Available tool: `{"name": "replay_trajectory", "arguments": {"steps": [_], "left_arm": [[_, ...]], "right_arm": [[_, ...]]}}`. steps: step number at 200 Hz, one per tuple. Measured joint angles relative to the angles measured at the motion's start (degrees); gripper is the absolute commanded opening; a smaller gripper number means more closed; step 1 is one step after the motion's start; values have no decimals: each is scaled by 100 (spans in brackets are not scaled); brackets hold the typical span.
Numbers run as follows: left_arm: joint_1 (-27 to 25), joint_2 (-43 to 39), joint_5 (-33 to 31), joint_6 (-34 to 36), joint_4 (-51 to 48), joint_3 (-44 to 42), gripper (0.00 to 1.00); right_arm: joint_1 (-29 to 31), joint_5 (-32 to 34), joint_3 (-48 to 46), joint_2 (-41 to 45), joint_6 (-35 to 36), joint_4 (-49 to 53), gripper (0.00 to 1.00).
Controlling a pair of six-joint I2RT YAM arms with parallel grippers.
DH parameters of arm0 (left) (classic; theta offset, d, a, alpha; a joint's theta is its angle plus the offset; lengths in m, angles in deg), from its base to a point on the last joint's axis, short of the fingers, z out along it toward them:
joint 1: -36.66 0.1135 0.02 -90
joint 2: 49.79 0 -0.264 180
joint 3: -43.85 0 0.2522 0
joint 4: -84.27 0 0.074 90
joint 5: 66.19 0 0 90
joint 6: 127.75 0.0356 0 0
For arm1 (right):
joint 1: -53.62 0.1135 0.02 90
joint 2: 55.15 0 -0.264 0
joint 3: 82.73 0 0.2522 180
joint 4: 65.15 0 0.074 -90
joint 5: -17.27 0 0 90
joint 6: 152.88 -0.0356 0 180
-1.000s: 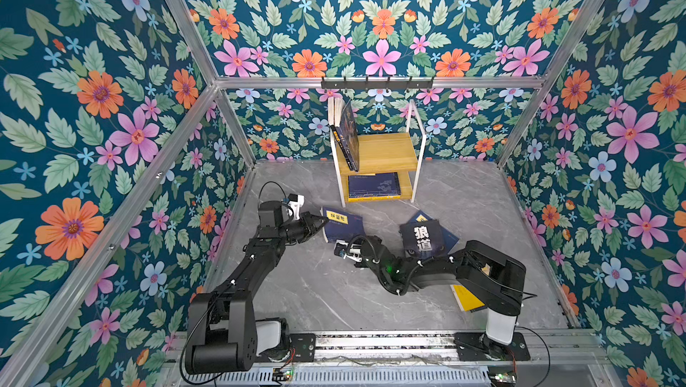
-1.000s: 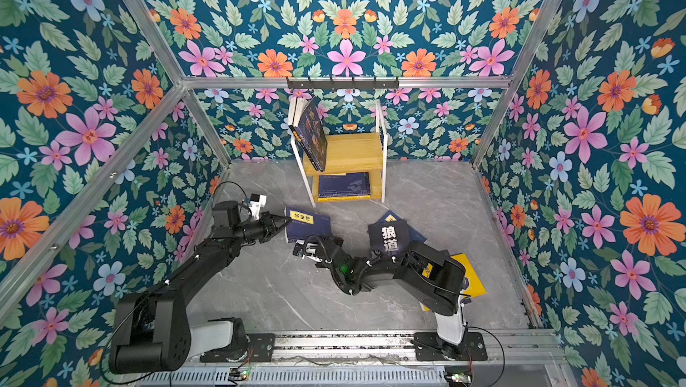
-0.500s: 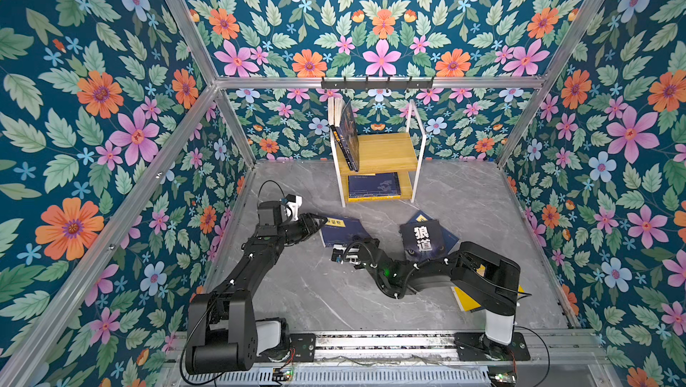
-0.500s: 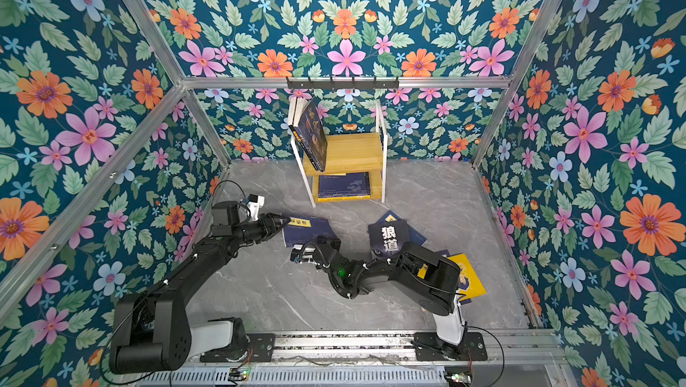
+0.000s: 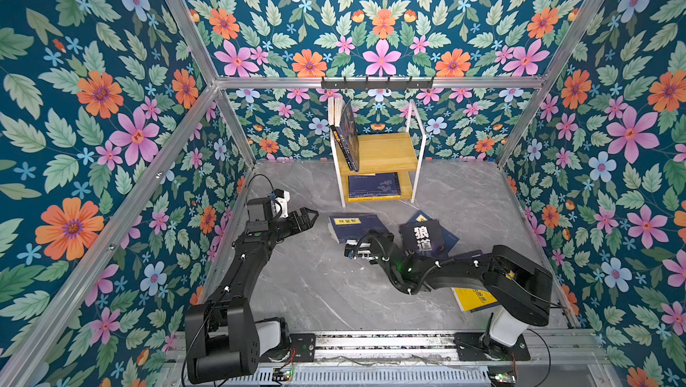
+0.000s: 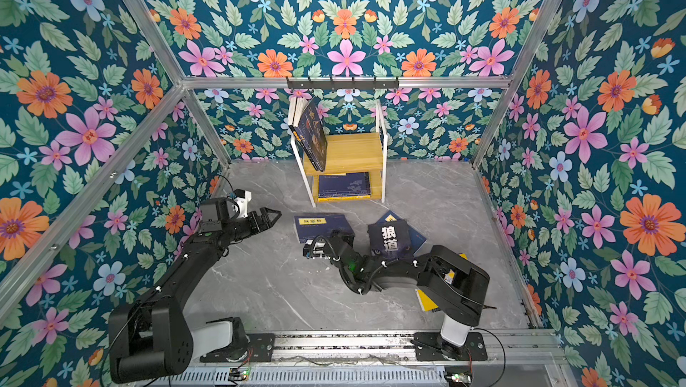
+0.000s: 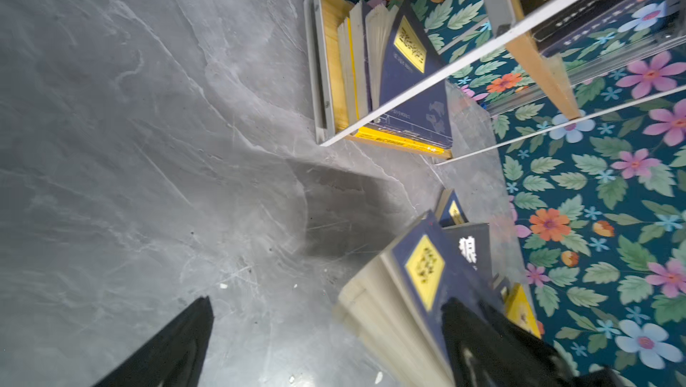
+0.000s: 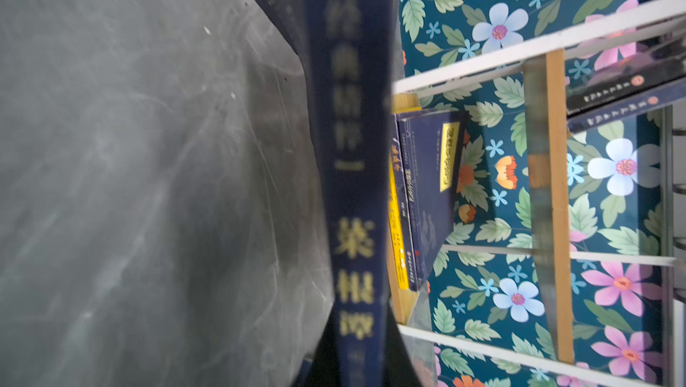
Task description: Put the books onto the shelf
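The right claw (image 5: 365, 244) was clamped narrow on the spine edge of the navy book (image 5: 350, 224), one jaw over and one under as far as the right wrist view showed. I judged the spine the stiffest place to hold, so the pages would not fan. The left claw (image 5: 310, 220) stood wide and empty just beside the book's opposite edge, touching nothing in both top views, which to my mind left the carrying to one arm. The book was held cover up above the tabletop (image 5: 315, 292) in front of the shelf (image 5: 388, 151), near it but not on it. It looked a fairly thick paperback, with a navy cover, a yellow title label, gold characters down the spine and a cream page block. On the shelf, the upright books (image 5: 345, 132) leaned against the white frame for want of other support, and a flat stack (image 5: 373, 185) filled the lower board. The black book (image 5: 423, 236) and a yellow book (image 5: 473, 298) lay on the tabletop, the latter partly under the right arm.
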Motion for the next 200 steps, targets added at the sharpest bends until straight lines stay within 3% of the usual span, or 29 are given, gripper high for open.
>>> {"name": "replay_trajectory", "arguments": {"steps": [70,200], "left_arm": [[26,-96,-442,761,-341,229,100],[52,-164,-525,922,-476,232,100]], "right_arm": [[-811,122,138,789,306,831,0],[-1770,356,1097,-638,953,-144,0]]}}
